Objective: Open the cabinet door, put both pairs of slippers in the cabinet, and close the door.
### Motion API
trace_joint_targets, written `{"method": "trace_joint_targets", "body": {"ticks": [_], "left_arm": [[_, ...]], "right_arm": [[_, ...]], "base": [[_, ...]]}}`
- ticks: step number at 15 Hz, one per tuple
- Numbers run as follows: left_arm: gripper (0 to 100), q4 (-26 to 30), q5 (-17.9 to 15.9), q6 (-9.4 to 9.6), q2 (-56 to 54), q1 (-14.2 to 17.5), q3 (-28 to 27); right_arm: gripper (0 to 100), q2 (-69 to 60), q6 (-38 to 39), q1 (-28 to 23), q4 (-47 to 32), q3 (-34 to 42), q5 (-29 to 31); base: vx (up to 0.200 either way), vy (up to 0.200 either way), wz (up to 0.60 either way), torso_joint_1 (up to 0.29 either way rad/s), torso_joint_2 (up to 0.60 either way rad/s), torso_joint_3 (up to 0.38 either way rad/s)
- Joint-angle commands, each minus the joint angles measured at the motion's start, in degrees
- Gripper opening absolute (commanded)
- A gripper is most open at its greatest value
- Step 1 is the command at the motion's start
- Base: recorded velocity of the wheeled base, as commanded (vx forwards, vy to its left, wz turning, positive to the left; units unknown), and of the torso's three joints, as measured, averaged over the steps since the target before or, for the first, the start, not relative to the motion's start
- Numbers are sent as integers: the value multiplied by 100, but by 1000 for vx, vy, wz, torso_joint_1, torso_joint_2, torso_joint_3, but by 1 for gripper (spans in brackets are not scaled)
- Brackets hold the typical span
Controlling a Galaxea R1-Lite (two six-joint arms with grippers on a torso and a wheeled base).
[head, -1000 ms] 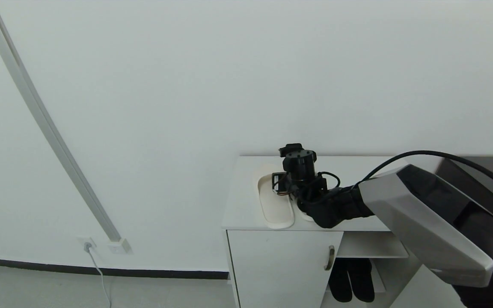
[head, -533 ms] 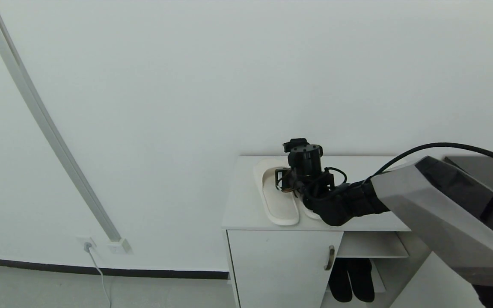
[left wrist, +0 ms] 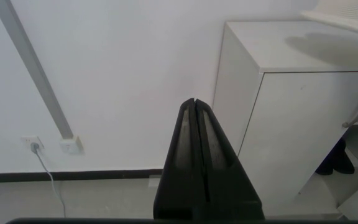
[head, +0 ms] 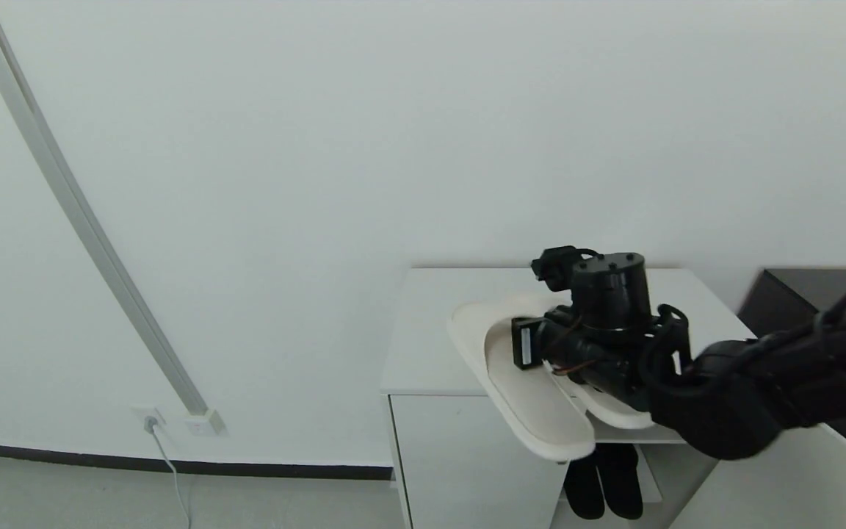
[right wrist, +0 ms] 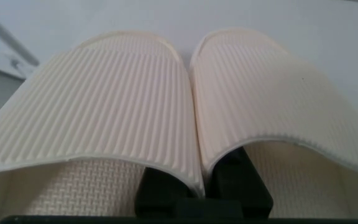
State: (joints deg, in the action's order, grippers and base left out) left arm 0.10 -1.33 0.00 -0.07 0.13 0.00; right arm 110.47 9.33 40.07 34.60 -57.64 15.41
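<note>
Right tool (head: 526, 344) lifted cream slippers (head: 540, 411) off cabinet top (head: 423, 345), drew nearer.

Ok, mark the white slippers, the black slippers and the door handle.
white slippers (head: 533, 400): head view, footbed of the left slipper.
black slippers (head: 584, 488): head view, on the left slipper.
door handle (left wrist: 357, 111): left wrist view, middle of the bar.

We see the right gripper (head: 534, 347) holding the pair of white slippers (head: 540, 408) just above the top of the white cabinet (head: 423, 345). Their near ends reach out past its front edge. Lower, a pair of black slippers (head: 603, 485) lies inside the cabinet, beside the closed left door (head: 467, 470).
</note>
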Motion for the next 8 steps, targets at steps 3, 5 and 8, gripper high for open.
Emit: {"method": "trace_joint_targets", "body": {"ticks": [3,5,8], "left_arm": [[0,-1,19,0,7,4,0],[0,-1,19,0,7,4,0],[0,-1,36,0,7,4,0]], "right_arm": [[0,-1449,-1,475,-41,1325,-319],[0,-1370,-1,475,-6,1527,-310],[0,-1168,8,493,21,1545,-310]], "base": [[0,0,0,0,0,0],[0,0,0,0,0,0],[0,0,0,0,0,0]]}}
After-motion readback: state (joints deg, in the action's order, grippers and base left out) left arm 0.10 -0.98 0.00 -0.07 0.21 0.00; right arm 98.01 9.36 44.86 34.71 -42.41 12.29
